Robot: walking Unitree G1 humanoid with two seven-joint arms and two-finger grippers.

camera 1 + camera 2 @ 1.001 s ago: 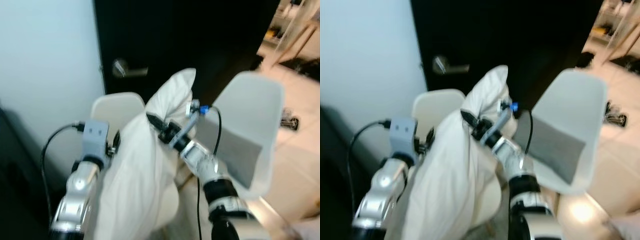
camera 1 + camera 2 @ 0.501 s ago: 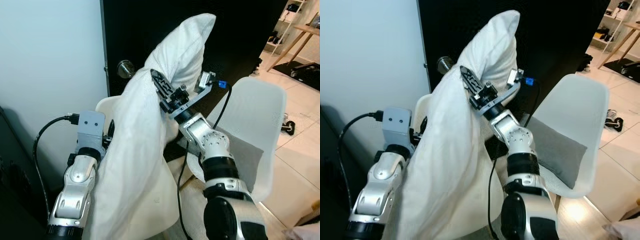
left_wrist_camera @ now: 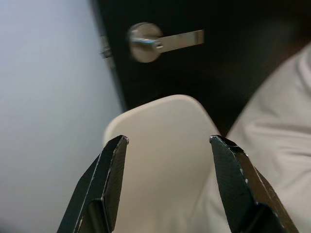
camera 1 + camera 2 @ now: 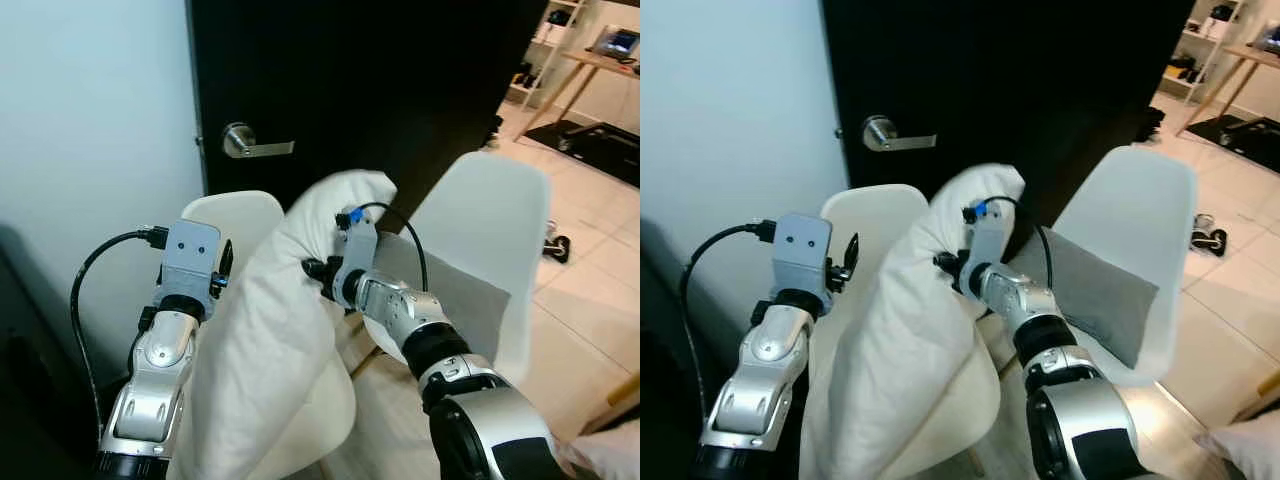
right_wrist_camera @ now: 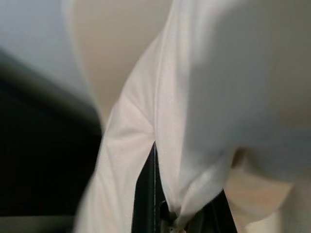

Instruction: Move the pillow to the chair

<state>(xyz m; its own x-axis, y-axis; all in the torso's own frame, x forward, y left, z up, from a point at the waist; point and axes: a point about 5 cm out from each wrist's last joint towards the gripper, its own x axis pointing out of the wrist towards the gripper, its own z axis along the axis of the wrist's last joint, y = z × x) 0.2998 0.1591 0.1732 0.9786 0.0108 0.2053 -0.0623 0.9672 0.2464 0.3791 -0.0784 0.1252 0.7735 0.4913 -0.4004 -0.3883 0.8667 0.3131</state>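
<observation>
A large white pillow [image 4: 270,350] stands slumped on the cream chair [image 4: 235,215], its lower part over the seat and its top corner folded toward the door. My right gripper [image 4: 312,270] is shut on a fold of the pillow near its top; in the right wrist view the fabric [image 5: 194,97] is pinched between the black fingers [image 5: 145,194]. On the pillow's left side my left gripper [image 3: 168,140] is open with nothing between its fingers, pointing at the cream chair's back [image 3: 165,141].
A white shell chair [image 4: 490,200] with a grey cushion [image 4: 462,292] stands just right of the cream one. A black door [image 4: 380,90] with a silver lever handle [image 4: 240,142] is behind both chairs, with a pale wall [image 4: 90,120] to its left. Tiled floor [image 4: 590,310] opens to the right.
The right arm has come down with the pillow, from high in front of the door onto the cream chair. The left gripper stays beside the pillow. The camera has shifted too.
</observation>
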